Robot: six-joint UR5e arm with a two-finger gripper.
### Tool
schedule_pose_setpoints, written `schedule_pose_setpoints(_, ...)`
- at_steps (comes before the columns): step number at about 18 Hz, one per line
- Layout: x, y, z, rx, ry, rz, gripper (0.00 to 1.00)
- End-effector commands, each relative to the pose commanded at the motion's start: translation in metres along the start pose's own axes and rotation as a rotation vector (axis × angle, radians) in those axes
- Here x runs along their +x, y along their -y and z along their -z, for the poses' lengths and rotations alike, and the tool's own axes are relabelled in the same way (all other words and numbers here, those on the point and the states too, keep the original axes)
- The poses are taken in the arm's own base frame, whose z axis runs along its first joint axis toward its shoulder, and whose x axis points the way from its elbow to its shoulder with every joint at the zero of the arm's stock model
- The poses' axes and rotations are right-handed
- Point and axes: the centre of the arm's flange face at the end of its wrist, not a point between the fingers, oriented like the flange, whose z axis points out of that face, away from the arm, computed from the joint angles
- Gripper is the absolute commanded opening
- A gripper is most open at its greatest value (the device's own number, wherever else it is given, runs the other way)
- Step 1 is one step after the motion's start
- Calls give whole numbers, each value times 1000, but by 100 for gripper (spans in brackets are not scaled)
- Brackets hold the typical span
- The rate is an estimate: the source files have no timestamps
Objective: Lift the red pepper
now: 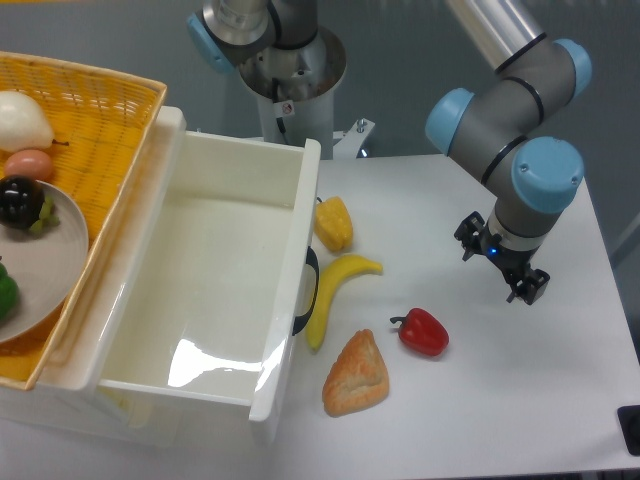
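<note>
The red pepper (423, 332) lies on the white table (520, 400), right of centre, glossy with a short dark stem pointing left. My gripper (500, 264) hangs above the table to the pepper's upper right, a short way from it and not touching it. Its two dark fingers (530, 287) stand apart with nothing between them, so it is open.
A bread piece (357, 375) lies just left of the red pepper. A banana (335, 292) and a yellow pepper (334, 223) lie beside a large white bin (215, 290). A yellow basket (95, 120) with a plate of fruit sits at far left. The table's right edge is near the arm.
</note>
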Motion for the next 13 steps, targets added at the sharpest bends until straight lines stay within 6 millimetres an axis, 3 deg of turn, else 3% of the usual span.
schedule_pose_setpoints(13, -3, 10, -4, 29, 35, -20, 100)
